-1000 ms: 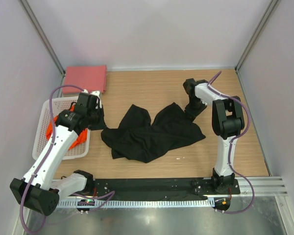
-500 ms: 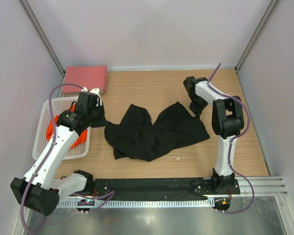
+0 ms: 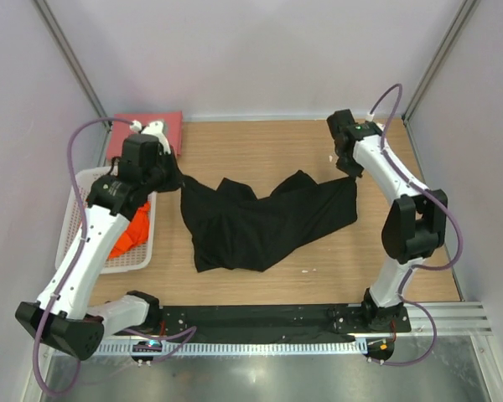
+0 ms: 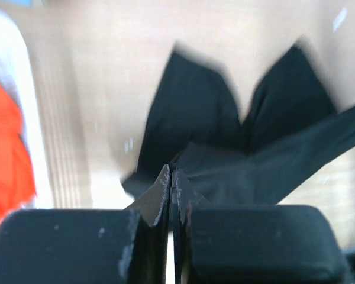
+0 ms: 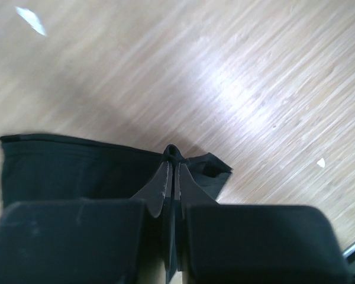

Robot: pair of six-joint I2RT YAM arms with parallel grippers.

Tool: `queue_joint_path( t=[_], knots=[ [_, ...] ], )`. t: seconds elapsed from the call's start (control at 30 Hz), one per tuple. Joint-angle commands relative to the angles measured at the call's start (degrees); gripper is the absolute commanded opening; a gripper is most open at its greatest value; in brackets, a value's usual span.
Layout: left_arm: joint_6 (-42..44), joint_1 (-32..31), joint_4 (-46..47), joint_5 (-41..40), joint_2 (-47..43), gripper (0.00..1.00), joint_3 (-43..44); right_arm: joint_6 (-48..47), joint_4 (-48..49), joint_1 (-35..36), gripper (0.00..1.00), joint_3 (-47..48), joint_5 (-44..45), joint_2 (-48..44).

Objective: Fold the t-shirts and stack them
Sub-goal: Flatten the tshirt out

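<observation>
In the middle of the wooden worktop (image 3: 277, 155) lies the black t-shirt (image 3: 260, 224), not folded. Its near part is a loose, wrinkled bunch that sits a little toward 7 o'clock. From there the cloth opens toward the far side like a wide letter V. One corner is pulled out toward 10 o'clock and the other toward 2 o'clock, with a dip between them at the far edge.

At 9 o'clock stands the white mesh basket (image 3: 74, 219). The bright orange t-shirt (image 3: 127, 236) is inside it as a crumpled heap, and the left arm partly covers it. The pinkish-red t-shirt (image 3: 141, 131) lies flat as a folded rectangle at 11 o'clock, in the far left corner of the worktop just beyond the basket.

The left claw (image 3: 174, 177) is at the 10 o'clock corner of the black t-shirt. In the left wrist view its two fingers (image 4: 163, 188) are pressed together with almost no gap. A thin edge of black cloth is pinched between them, and the rest of the shirt stretches away from the tips.

The right claw (image 3: 349, 170) is at the 2 o'clock corner of the same shirt. In the right wrist view its fingers (image 5: 164, 177) are also closed tight. A small fold of black cloth stands out at their tips, and a hemmed edge runs off toward 9 o'clock over the bare wood.
</observation>
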Motion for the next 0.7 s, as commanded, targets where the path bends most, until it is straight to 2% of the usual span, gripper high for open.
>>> queue_joint_path(
  t=[0.0,0.1,0.2,0.23,0.37,0.43,0.53,0.67],
  knots=[
    [2.7,0.0,5.8,-5.2,-1.6,0.0,12.3,-8.3,2.9,-0.1,0.01,7.4,3.8,-10.4],
    [1.4,0.0,7.2,-5.5,-4.4,0.0,18.0,-13.5,4.6,-0.1,0.01,8.0,1.4,-22.3],
    [-1.3,0.0,9.0,-3.3,-9.4,0.0,19.4,-15.9,5.9,-0.1,0.01,5.5,-2.8,-30.5],
    [-2.5,0.0,9.8,0.9,-10.9,0.0,18.7,-16.1,6.2,-0.1,0.01,4.5,-5.4,-36.5],
    [-8.5,0.0,15.6,12.5,-19.3,0.0,14.3,-17.2,6.6,-0.1,0.01,1.2,-12.5,-50.4],
    [-8.6,0.0,15.4,13.7,-23.6,0.0,13.8,-17.4,6.5,-0.2,0.01,1.0,-15.8,-57.3],
    [-6.8,0.1,14.2,14.7,-28.9,0.0,14.4,-16.1,6.2,-0.1,0.01,2.3,-18.3,-63.5],
    [-4.0,0.1,13.7,13.5,-31.4,0.0,15.1,-14.9,6.4,-0.1,0.01,4.2,-21.7,-64.5]
  ],
)
